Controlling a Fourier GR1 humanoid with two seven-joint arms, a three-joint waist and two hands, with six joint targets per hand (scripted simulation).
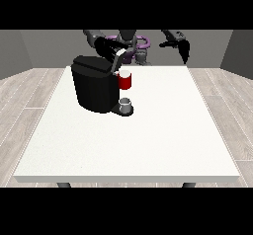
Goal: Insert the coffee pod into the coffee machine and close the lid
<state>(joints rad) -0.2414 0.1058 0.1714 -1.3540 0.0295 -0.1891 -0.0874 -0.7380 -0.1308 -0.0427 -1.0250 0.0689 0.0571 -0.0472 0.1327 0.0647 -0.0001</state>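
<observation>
Front view: coffee machine [94, 88] holding red thing [125, 81]

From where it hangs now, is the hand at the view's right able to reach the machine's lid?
Probably yes. That hand hangs above the table's far edge, apart from the machine, with bare table between. The other arm already lies over the lid and might crowd it.

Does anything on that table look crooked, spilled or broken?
Nothing stands out. The black coffee machine stands upright on the white table, a red thing at the machine above a small grey cup. No spill shows.
</observation>
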